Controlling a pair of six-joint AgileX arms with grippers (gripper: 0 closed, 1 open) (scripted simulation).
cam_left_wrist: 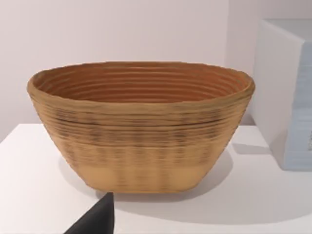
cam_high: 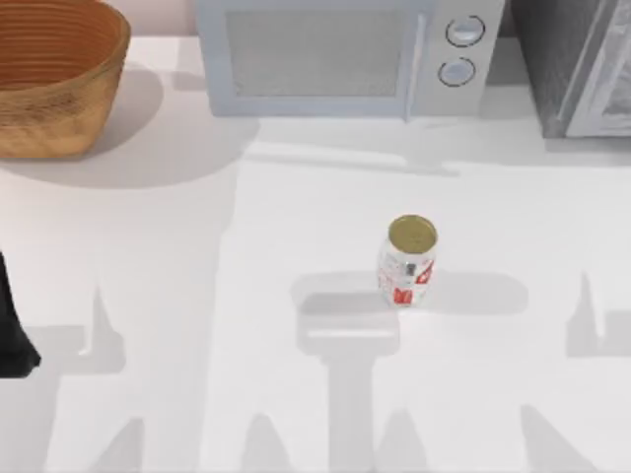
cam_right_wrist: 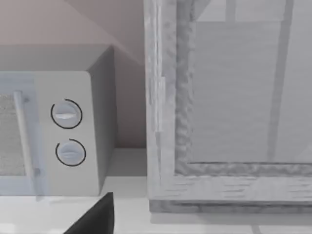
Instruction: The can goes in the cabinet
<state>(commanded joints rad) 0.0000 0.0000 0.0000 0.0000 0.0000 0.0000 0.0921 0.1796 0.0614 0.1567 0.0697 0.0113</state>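
Left tool [cam_left_wrist: 97, 219], grip unreadable, faces basket [cam_left_wrist: 141, 126]; can [cam_high: 407, 261] stands before microwave [cam_high: 335, 59], cabinet [cam_high: 577, 64] alongside.

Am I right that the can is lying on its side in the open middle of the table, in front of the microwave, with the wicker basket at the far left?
Not quite: the can stands upright, its gold top facing up, as the top view shows. The rest holds: it is on the open table in front of the microwave, with the wicker basket at far left.

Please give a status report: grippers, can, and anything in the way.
Left arm parked at the table's left edge. Can upright mid-table, untouched. Cabinet at back right, beside the microwave. Nothing between can and cabinet.
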